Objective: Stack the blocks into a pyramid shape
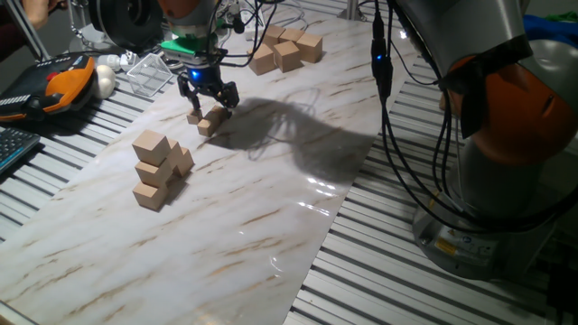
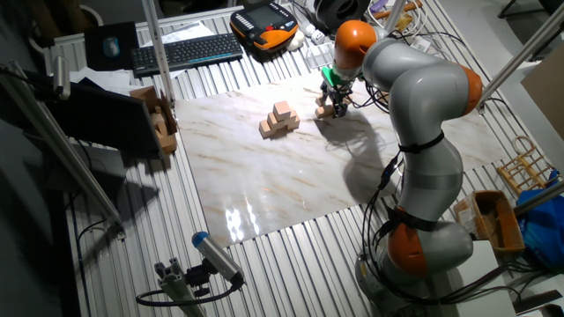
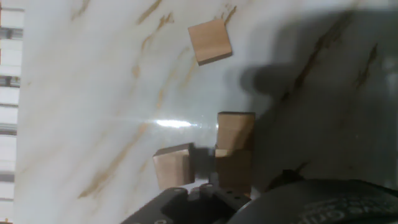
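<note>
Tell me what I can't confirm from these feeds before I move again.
- Jaws' state: in the hand view the gripper is blurred and cut off by the bottom edge.
- Contact with the small blocks: too small in both fixed views.
- Rear of the stacked cubes: front cubes hide it.

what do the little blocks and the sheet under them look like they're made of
The little blocks: apparently bare wood, matte light tan, sharp edges, faint grain in the hand view. The sheet: glossy marble-patterned surface with tan veins and bright glare streaks, possibly printed laminate rather than stone.
</note>
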Robot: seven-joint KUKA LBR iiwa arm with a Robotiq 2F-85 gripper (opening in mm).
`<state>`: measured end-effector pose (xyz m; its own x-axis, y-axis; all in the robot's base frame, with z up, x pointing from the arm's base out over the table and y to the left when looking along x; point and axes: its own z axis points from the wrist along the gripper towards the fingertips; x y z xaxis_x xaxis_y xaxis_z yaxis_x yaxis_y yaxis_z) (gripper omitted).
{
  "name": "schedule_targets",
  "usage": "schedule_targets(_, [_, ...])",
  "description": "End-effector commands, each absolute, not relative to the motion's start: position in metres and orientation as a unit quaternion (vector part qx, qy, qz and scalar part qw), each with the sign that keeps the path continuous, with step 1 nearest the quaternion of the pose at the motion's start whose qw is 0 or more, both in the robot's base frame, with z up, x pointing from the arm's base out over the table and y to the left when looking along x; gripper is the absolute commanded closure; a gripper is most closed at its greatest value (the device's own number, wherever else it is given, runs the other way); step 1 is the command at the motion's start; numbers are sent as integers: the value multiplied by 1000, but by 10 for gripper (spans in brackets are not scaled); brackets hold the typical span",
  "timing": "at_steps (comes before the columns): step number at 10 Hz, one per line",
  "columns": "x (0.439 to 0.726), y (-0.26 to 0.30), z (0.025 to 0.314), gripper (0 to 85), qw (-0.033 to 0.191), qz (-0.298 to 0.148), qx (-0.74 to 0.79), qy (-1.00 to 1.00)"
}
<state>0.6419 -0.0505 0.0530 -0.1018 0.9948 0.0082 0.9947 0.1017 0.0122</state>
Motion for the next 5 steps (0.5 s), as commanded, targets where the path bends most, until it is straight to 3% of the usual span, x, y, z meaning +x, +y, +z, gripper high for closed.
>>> schedule_targets(1, [641,-51,52,340,-1,9,670,742])
schedule_targets(3, [642,-50,51,340,0,13,672,741])
schedule_targets(4, [642,-50,50,170,1,14,674,739])
schedule_targets(5, [642,-50,50,170,2,15,675,738])
